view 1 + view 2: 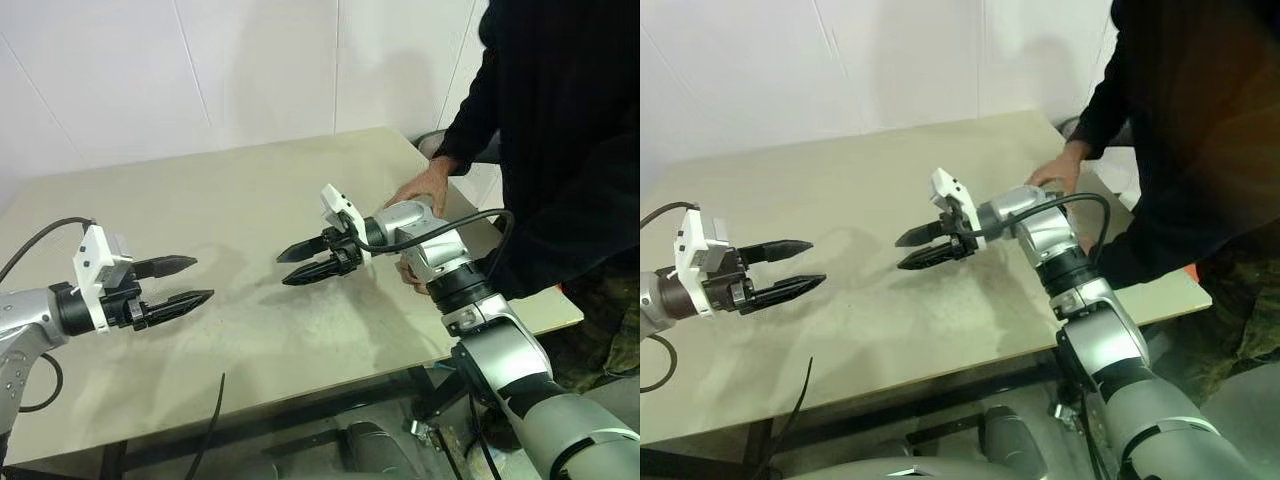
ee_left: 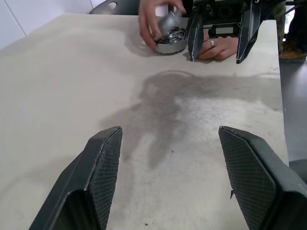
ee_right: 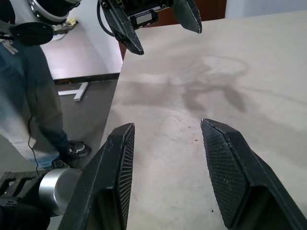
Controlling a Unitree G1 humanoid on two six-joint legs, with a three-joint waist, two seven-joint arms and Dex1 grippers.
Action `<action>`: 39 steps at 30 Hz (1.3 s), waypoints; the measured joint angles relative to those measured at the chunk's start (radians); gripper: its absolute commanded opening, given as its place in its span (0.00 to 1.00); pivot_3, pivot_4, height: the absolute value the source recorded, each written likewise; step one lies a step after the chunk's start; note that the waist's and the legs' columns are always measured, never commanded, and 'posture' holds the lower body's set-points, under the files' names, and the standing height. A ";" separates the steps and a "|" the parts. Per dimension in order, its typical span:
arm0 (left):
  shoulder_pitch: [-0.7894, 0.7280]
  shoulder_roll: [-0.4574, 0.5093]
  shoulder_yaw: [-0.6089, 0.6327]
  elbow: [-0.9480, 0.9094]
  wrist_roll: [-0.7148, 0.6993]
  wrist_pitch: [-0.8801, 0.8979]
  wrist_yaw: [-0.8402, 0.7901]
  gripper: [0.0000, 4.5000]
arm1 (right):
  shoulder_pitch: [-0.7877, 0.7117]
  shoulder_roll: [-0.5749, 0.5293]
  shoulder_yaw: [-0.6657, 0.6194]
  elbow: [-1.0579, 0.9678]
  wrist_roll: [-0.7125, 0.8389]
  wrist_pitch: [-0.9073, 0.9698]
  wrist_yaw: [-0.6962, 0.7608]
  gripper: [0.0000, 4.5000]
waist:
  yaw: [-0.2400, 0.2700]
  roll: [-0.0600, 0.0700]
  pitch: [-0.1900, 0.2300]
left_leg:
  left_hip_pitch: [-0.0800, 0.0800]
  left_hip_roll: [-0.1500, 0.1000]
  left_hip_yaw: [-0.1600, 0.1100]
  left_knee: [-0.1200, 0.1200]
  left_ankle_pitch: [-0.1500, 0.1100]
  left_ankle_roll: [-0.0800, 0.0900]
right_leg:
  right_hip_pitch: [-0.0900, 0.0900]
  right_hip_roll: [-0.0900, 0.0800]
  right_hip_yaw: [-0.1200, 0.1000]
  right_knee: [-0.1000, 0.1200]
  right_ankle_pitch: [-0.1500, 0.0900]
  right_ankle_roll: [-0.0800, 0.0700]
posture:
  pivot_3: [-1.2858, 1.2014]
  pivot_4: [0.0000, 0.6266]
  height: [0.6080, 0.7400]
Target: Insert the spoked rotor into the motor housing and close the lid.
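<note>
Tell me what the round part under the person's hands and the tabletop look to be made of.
The motor housing looks like metal with a shiny silver finish: bright glints on its rim and top. Its inner parts are too covered by the person's hand to judge. The table looks like a matte beige board, perhaps laminate or painted wood: no gloss, with grey scuff marks near the middle.

Beige table [image 1: 250,200] (scuffed), white wall [image 1: 200,70].
</note>
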 measured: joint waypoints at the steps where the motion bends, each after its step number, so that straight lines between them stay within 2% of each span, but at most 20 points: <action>1: 0.000 0.000 0.000 0.000 0.000 0.000 -0.001 0.76 | 0.000 0.000 0.000 0.000 0.000 0.000 0.000 0.50 | 0.001 0.000 0.000 | 0.000 0.000 0.000 0.000 0.000 0.000 | 0.000 0.000 0.000 0.000 0.000 0.000 | 0.52 0.00 1.00; 34: -0.083 -0.031 -0.071 0.049 0.029 -0.029 -0.012 0.76 | 0.015 -0.038 -0.002 -0.055 0.001 0.043 -0.021 0.50 | -0.001 0.000 0.000 | 0.000 0.000 0.000 0.000 0.000 0.000 | 0.000 0.000 0.000 0.000 0.000 0.000 | 0.52 0.00 1.00; 39: -0.055 -0.045 -0.072 0.051 0.042 -0.036 -0.011 0.76 | 0.069 -0.042 -0.002 -0.086 0.001 0.047 -0.041 0.50 | 0.001 0.000 0.000 | 0.000 0.000 0.000 0.000 0.000 0.000 | 0.000 0.000 0.000 -0.001 0.000 0.000 | 0.52 0.00 1.00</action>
